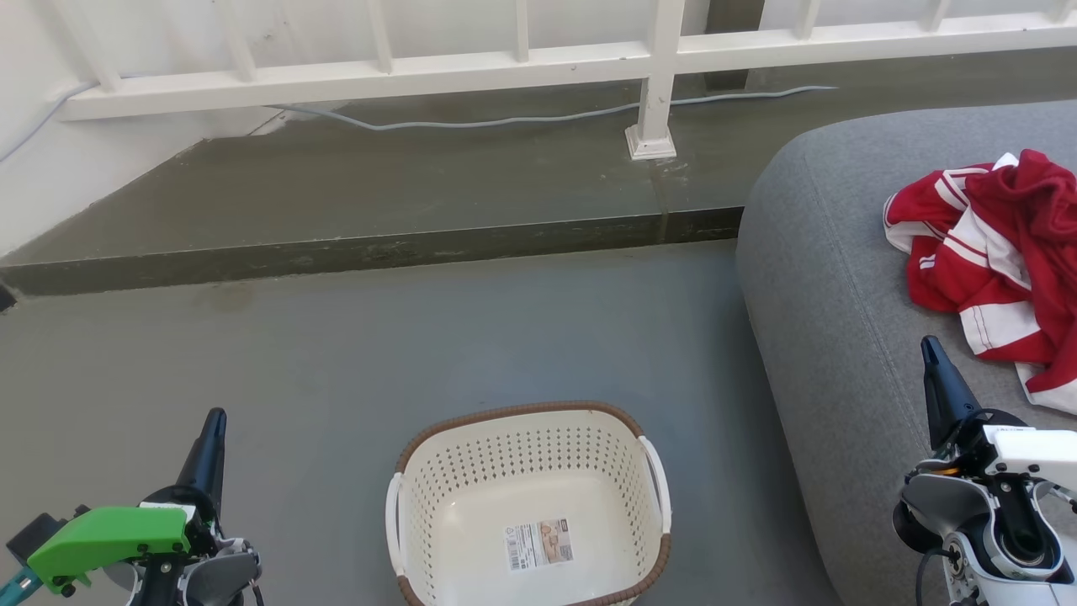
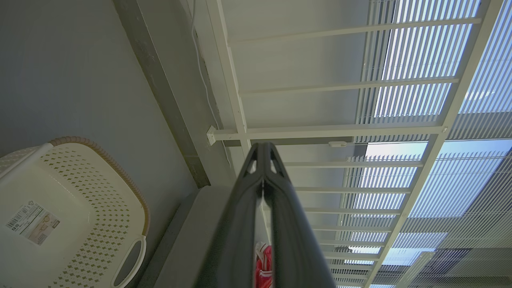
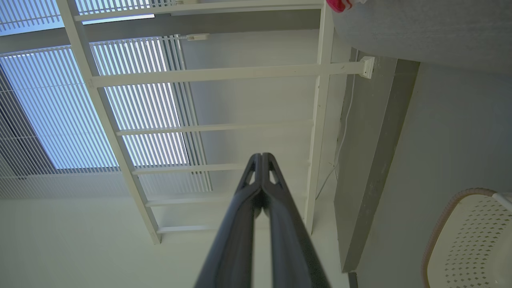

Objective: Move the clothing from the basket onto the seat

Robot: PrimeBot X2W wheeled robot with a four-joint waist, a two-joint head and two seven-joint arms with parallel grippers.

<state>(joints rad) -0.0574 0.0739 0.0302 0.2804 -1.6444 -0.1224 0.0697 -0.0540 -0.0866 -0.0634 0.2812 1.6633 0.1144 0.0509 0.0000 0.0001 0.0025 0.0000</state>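
The red clothing (image 1: 997, 252) with white stripes lies crumpled on the grey seat (image 1: 833, 278) at the right. On the floor at bottom centre stands the cream basket (image 1: 530, 471), holding nothing but the label sticker (image 1: 538, 543) on its bottom. My left gripper (image 1: 214, 418) is shut at the lower left, left of the basket. My right gripper (image 1: 930, 345) is shut at the lower right, over the seat's front part, just below the clothing. In the left wrist view the basket (image 2: 80, 192) sits at the lower left, and a sliver of clothing (image 2: 264, 268) shows between the shut fingers (image 2: 240, 224).
A raised concrete step (image 1: 370, 252) runs across behind the basket, with a white railing (image 1: 505, 63) and its post (image 1: 652, 126) on it. A grey cable (image 1: 471, 122) lies along the step. Grey floor (image 1: 336, 353) spreads left of the seat.
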